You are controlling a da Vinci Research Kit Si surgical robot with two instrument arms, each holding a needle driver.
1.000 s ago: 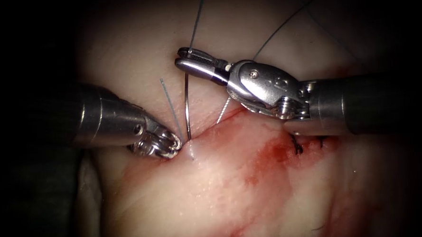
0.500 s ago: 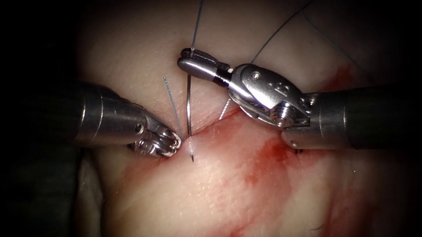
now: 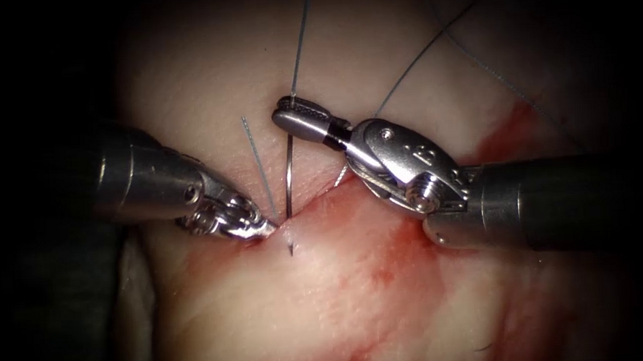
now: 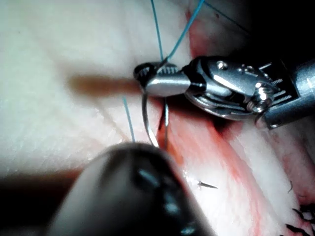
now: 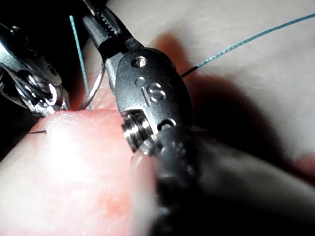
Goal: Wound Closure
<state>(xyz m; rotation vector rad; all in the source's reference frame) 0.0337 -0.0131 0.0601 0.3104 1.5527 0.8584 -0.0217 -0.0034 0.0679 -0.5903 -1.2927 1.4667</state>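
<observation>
The needle (image 3: 290, 171) is gripped near its thread end by the closed jaws of the right tool (image 3: 295, 119), above the cut (image 3: 315, 195). Its body is passed down into the tissue (image 3: 208, 62) at the cut's edge, and its dark tip (image 3: 291, 248) is seen emerging from the tissue just below the cut. The thread (image 3: 299, 44) is seen running upward from the right tool's jaws. The left tool (image 3: 262, 225) is set against the tissue at the cut, just left of the needle; whether anything is held there cannot be told. A cut end of thread (image 3: 258, 165) stands up beside it. Red fluid (image 3: 404, 249) is spread over the tissue right of the needle.
</observation>
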